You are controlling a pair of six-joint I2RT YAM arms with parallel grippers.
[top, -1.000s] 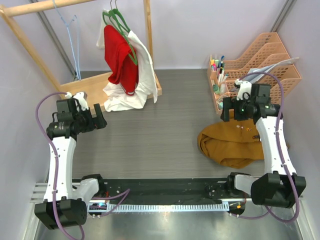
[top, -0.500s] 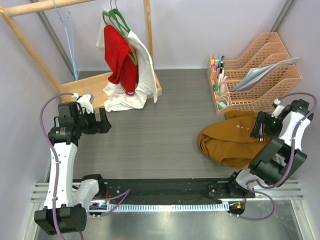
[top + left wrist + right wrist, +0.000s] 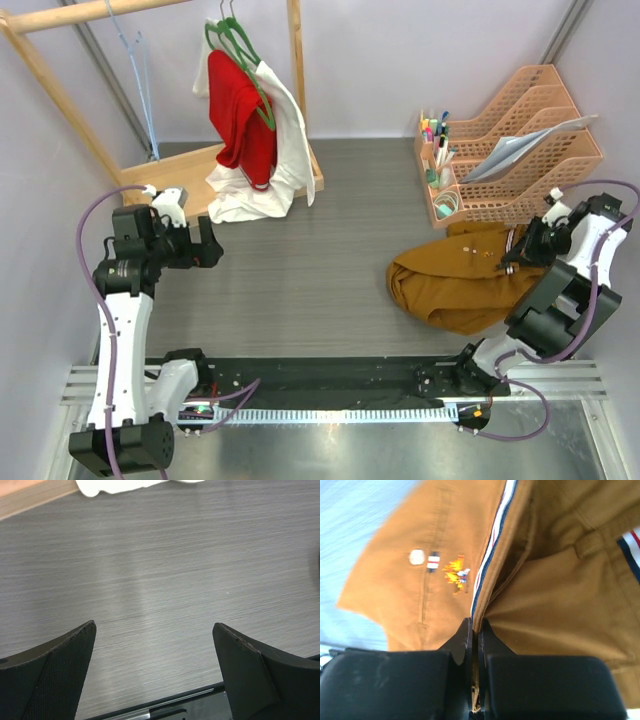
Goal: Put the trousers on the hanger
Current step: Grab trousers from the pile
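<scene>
From the top camera you see the trousers (image 3: 450,290) lying crumpled on the right part of the table (image 3: 330,250), just in front of the orange file trays (image 3: 530,140). Your right gripper (image 3: 514,258) is at their far right edge. The hanger (image 3: 143,80) hangs from the wooden rail (image 3: 90,12) at the far left, well apart from the trousers. Your left gripper (image 3: 208,243) is over bare table, near the white garment (image 3: 275,180).

In the left wrist camera, the two fingers (image 3: 55,670) are spread wide, and only grey table shows between them.

In the right wrist camera, the fingers (image 3: 455,645) are pressed together. They pinch the striped edge of the trousers' waist, beside a small embroidered emblem (image 3: 457,573).
</scene>
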